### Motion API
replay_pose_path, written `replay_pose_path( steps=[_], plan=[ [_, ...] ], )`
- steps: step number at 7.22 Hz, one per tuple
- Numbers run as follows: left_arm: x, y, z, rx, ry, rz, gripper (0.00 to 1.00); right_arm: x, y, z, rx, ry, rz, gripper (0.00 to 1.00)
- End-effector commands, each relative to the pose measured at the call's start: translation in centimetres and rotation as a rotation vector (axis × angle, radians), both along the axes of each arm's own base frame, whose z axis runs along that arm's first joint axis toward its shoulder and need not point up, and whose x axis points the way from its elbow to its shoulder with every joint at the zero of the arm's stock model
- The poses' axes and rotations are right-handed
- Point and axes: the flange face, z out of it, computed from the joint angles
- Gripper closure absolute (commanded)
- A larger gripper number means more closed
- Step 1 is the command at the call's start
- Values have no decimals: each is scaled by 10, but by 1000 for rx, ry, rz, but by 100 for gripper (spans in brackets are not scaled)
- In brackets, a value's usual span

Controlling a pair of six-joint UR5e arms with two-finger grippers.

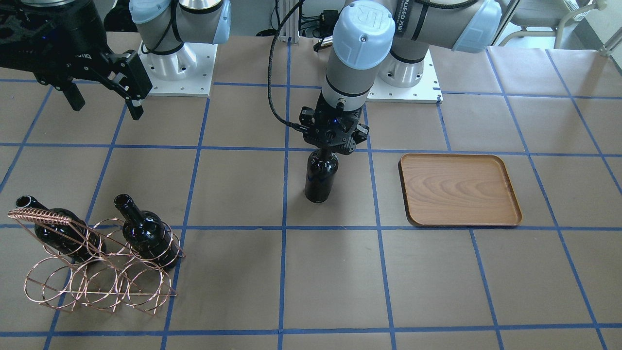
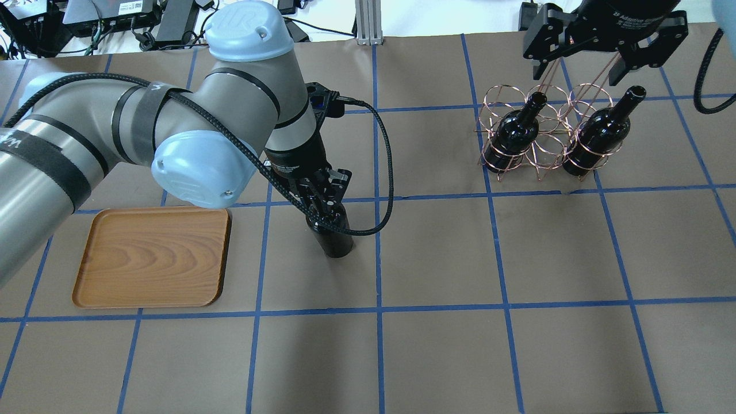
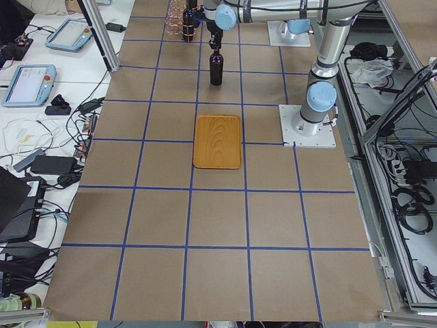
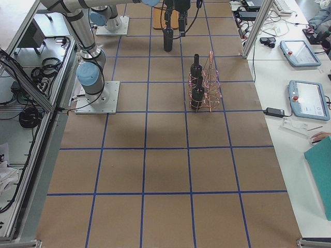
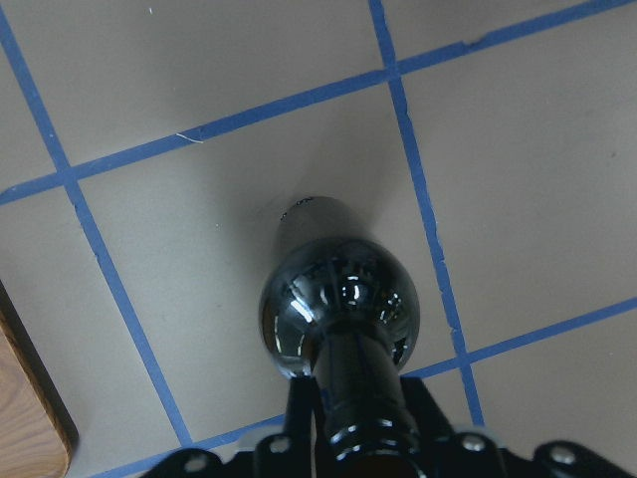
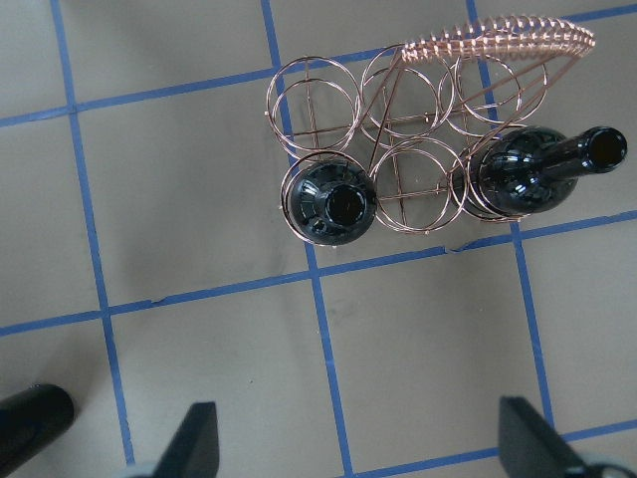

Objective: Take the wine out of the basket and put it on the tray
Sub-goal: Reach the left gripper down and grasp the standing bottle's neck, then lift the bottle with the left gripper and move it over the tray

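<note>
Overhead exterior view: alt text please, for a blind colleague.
The left arm holds an upright wine bottle by the neck in its jaws, right of the empty wooden tray. Far right, the wire basket holds two more bottles; the right arm hangs above it, jaws open.

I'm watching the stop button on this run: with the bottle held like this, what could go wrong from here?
1. The left gripper grips the glossy wine only at its neck; it could slip or swing in transit.
2. The tray has a raised rim; a low bottle base might catch it and tip.
3. The right gripper hangs open above the basket and its two bottles; descending, it might knock one.
</note>
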Motion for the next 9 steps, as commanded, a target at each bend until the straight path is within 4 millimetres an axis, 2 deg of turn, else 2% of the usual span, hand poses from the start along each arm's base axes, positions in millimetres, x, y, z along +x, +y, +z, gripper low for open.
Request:
replay_pose_path(
  steps=[1,2,3,4,5,6,7,9],
  plan=[
    [5,-2,11,-18,-1,-4,100,1,0,-1,1,-8,-1,0],
    [18,-4,29,-42,-12,-16,100,0,0,-1,4,-5,2,0],
    [40,-14,57,-71,-70,-10,100,0,0,-1,4,-5,1,0],
    [71,-23,77,-74,-100,-60,100,0,0,-1,3,-4,0,0],
    [114,-33,90,-85,-143,-98,100,0,0,-1,3,-5,0,0],
    [149,-37,95,-91,-147,-45,100,0,-1,-1,1,-5,2,0],
    [177,-39,98,-98,-142,-37,100,1,-1,-1,1,-8,3,0],
    [253,-42,90,-71,-131,-38,100,1,-1,-1,1,-8,1,0]
  ],
)
